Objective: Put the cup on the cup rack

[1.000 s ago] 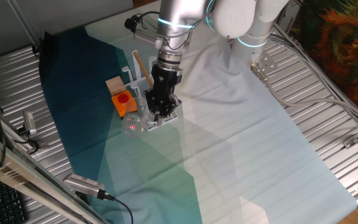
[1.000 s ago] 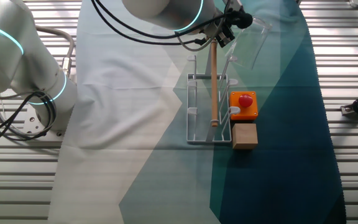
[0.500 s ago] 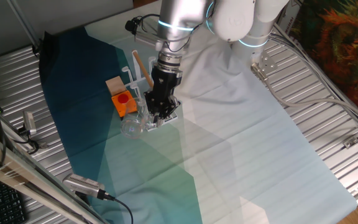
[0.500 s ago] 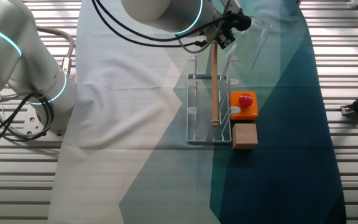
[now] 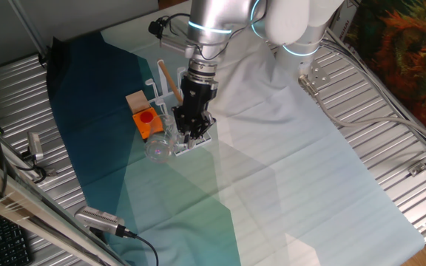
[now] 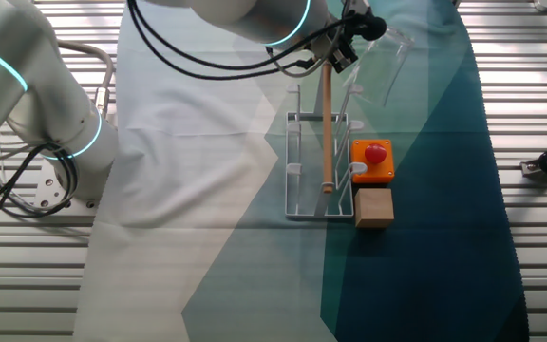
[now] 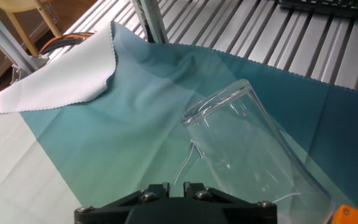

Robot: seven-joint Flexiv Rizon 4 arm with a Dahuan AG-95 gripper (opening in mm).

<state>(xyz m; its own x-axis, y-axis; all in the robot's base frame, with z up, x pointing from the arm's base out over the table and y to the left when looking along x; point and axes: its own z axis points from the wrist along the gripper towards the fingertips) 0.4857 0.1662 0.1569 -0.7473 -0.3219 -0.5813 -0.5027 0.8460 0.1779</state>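
Observation:
The cup (image 7: pixel 247 155) is a clear glass mug, held tilted above the teal cloth with its open rim pointing away from the hand. My gripper (image 7: pixel 176 186) is shut on its thin glass handle, the two fingers almost together. In one fixed view the gripper (image 5: pixel 186 131) hangs over the near end of the cup rack (image 5: pixel 170 100), with the cup (image 5: pixel 157 148) just beside it. In the other fixed view the cup (image 6: pixel 387 62) sits beyond the end of the cup rack (image 6: pixel 302 180), a white wire frame with upright pegs, and the gripper (image 6: pixel 347 49) is at that end.
An orange box with a red button (image 6: pixel 371 159) and a small wooden block (image 6: pixel 373 207) stand right beside the rack. A wooden rod (image 6: pixel 326 123) runs along the rack. The cloth (image 5: pixel 287 177) covers the table; bare metal slats (image 5: pixel 390 125) lie at its edges.
Hardly anything differs: the gripper keeps its hold on the cup at the rack's end, with only a slight shift of the arm.

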